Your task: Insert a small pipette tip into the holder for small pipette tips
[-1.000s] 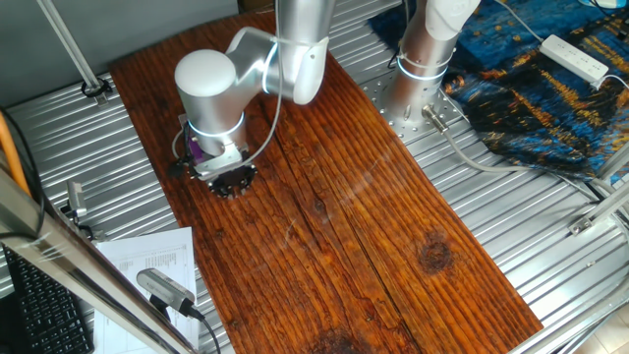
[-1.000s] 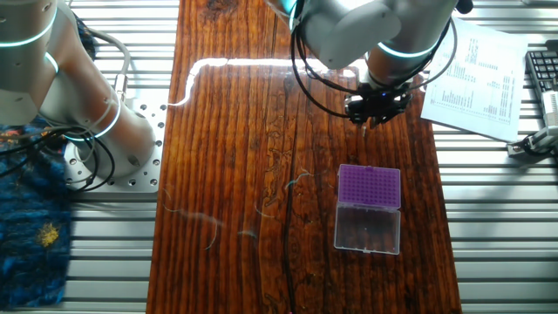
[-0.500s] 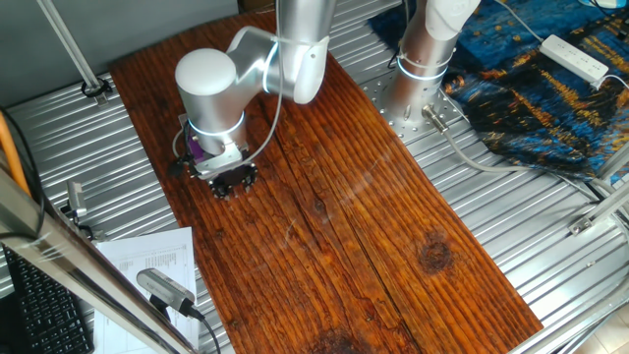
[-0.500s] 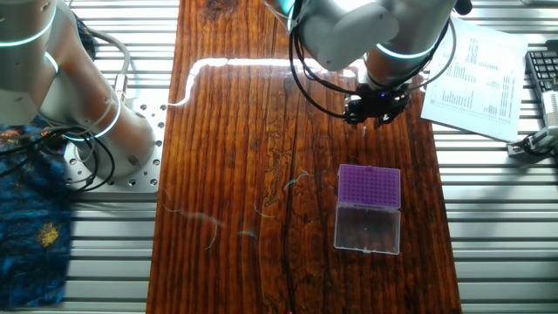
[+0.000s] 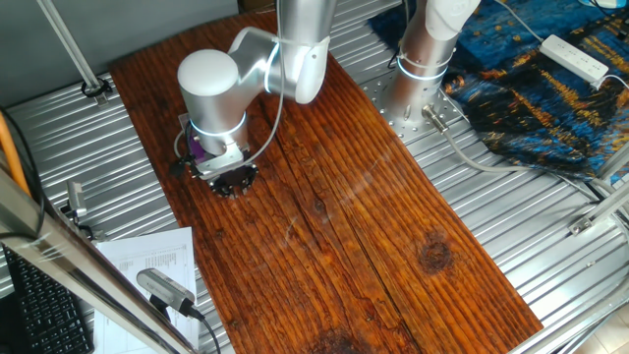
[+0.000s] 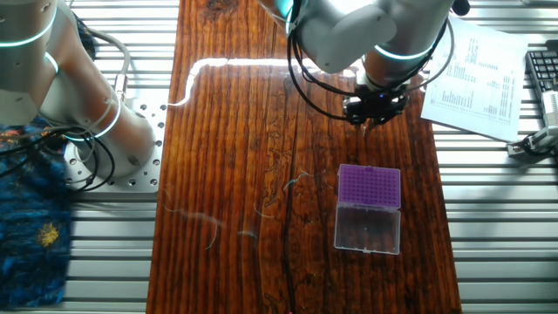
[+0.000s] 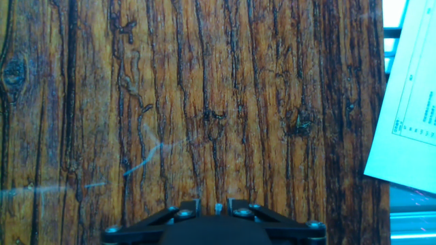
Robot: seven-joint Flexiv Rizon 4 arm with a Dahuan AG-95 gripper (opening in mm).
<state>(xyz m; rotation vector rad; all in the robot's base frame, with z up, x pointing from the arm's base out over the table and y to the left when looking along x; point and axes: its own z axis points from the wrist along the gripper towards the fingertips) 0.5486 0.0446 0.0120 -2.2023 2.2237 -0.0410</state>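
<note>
The holder for small pipette tips point(image 6: 369, 185) lies on the wooden board, its purple rack towards my gripper and its clear lid point(image 6: 368, 229) open flat behind it. In one fixed view only a bit of purple point(image 5: 197, 149) shows behind the arm. My gripper point(image 6: 370, 116) hangs over the board just short of the holder's rack end; it also shows in both fixed views point(image 5: 234, 183). In the hand view my gripper point(image 7: 212, 204) points down at bare wood, nearly shut, with the small pipette tip point(image 7: 219, 206) as a pale sliver between the fingers point(image 7: 189, 204).
A printed paper sheet point(image 6: 475, 83) lies off the board's edge beside my gripper, also in the hand view point(image 7: 412, 116). A keyboard point(image 6: 545, 74) lies beyond it. A second arm's base point(image 6: 105, 122) stands on the metal table at the other side.
My gripper has not shifted over the board near the holder. The holder has not moved.
</note>
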